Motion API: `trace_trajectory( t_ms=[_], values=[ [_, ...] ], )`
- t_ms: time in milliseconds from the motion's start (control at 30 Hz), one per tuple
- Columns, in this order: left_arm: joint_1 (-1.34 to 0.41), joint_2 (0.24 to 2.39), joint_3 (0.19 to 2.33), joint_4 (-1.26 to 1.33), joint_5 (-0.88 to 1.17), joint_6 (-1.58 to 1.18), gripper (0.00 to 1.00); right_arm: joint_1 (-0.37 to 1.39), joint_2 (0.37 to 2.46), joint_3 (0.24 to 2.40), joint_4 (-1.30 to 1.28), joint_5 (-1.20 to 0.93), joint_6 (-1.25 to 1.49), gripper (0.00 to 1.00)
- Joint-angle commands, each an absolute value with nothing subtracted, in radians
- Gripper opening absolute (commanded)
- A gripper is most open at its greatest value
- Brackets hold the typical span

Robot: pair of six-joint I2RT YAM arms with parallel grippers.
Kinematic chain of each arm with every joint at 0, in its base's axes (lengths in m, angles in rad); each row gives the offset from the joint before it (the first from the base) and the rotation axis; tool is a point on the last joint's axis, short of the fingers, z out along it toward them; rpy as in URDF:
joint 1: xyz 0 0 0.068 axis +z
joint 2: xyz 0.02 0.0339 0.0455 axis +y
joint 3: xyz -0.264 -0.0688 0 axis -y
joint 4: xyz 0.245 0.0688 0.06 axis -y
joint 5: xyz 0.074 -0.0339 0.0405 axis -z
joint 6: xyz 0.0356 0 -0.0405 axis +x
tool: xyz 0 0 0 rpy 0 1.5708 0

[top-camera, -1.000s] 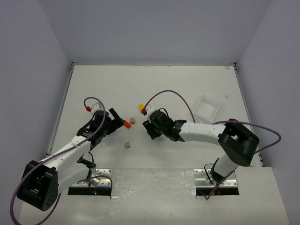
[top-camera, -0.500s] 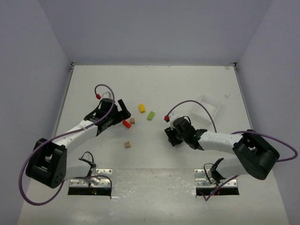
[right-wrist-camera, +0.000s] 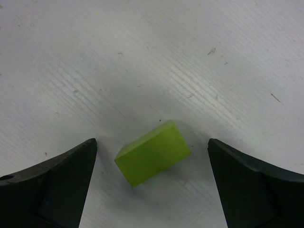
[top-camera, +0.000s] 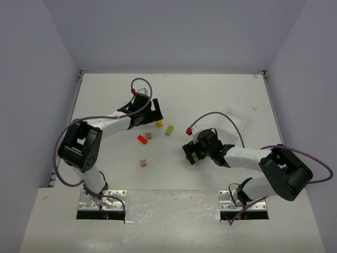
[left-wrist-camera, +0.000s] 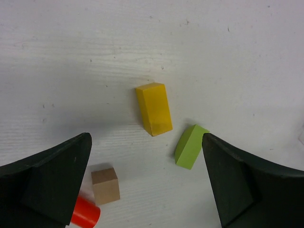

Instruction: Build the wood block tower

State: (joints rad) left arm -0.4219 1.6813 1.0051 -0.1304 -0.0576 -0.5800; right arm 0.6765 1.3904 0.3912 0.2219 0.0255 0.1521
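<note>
No tower stands yet: the wood blocks all lie singly on the white bench, but the work has begun, the right gripper having just set down a green block as the first piece. The left gripper hovers with its jaws spread wide and holding nothing. In the left wrist view the yellow block lies between its fingers, with a lime green block just beside that. A plain tan cube and a red-orange piece sit nearer the lower edge, and a second tan cube lies apart from the cluster. The right gripper is likewise wide open and empty, poised over another lime green block that lies at a slant to its fingers. If yellow is to be the second piece, the next move calls for the left gripper to descend squarely over the block's narrow sides and close, or for the wrist to turn first, since the block lies slightly askew. The blocks look like painted wood, smooth and matte with crisp edges. The yellow one is an oblong brick, the green one beside it seems to have a sloped or rounded face, and the bench shows fine scratches.
</note>
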Motion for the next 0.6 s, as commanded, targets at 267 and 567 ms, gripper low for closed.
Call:
trace_trajectory(
  t_ms=[267,567],
  values=[
    [-0.528,1.939,1.269,-0.236,-0.253,-0.591,0.83,0.675,1.032,0.327,0.123,0.149,0.312,0.99],
    [-0.563,1.998,1.312,-0.283,-0.351,-0.651,0.46,0.675,0.773,0.250,0.046,0.226,0.391,0.99]
  ],
)
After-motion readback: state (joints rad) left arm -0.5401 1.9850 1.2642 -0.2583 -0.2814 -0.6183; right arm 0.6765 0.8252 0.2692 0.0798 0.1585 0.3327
